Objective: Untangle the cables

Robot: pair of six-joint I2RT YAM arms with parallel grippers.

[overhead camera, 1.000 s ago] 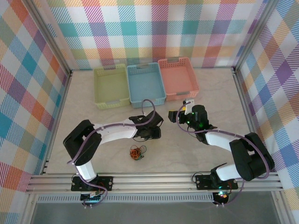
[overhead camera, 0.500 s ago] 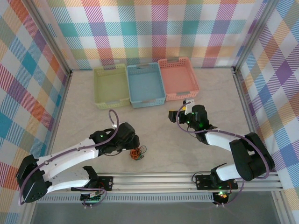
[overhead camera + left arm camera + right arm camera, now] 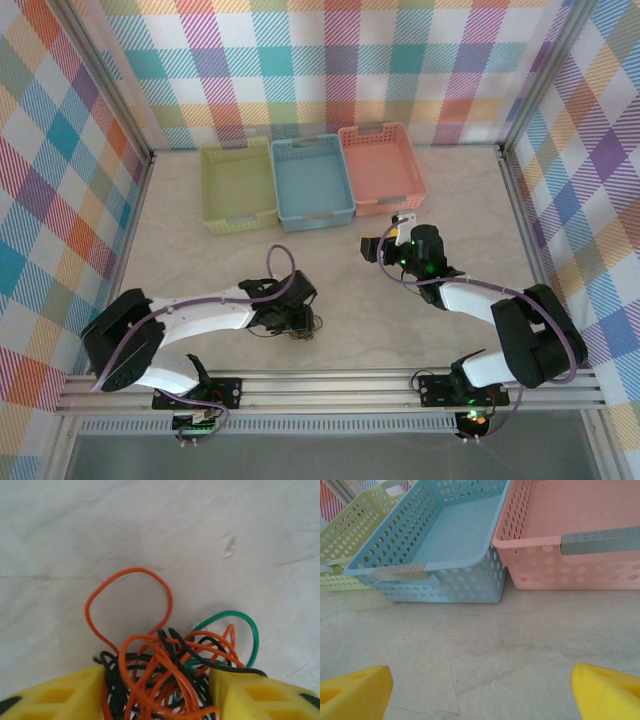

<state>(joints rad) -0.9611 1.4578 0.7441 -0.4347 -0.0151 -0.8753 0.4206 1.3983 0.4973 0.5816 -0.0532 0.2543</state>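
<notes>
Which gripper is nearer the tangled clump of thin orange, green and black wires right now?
Left. The left gripper straddles the wire clump, a yellow finger on either side. The right gripper hangs well off to the right, facing the blue plastic basket.

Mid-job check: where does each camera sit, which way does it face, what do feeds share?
Top external: above and behind the robot, looking down on the table; left arm, right arm, left gripper and right gripper show.
Left wrist: close above the table, looking down at the cables between its yellow fingers.
Right wrist: low, facing the blue basket and pink basket across the table; yellow fingertips at bottom corners.
Shared: top external and left wrist both show the cables.
</notes>
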